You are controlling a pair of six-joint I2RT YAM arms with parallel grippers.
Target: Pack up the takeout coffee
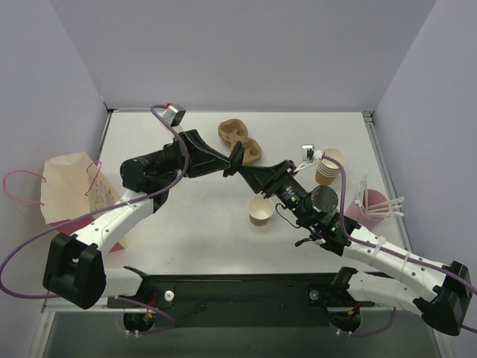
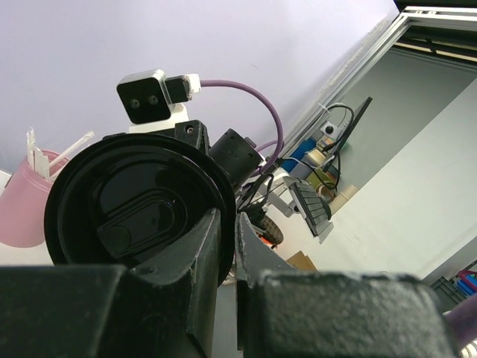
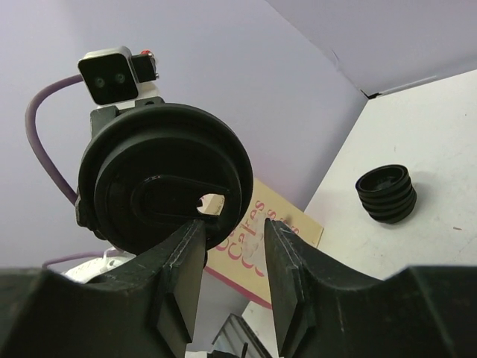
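Note:
No cup with its lid on is in view. A lone lidless brown paper cup [image 1: 259, 211] stands on the table at mid-centre. My left gripper [image 1: 232, 166] [image 2: 227, 224] is shut on the rim of a round black lid [image 1: 238, 155] [image 2: 134, 209] and holds it on edge in the air above the table. My right gripper [image 1: 257, 174] [image 3: 235, 231] is open and faces that lid [image 3: 160, 179] from the other side. Its left finger is at the lid's lower rim, and the gap between the fingers holds nothing.
A brown cup-holder tray [image 1: 240, 140] lies at the back centre. A stack of lidless cups [image 1: 330, 165], a stack of black lids [image 1: 324, 200] [image 3: 385, 194] and a pink cup of stirrers [image 1: 373, 203] stand at the right. A paper bag [image 1: 71, 186] [image 3: 276, 239] is at the left.

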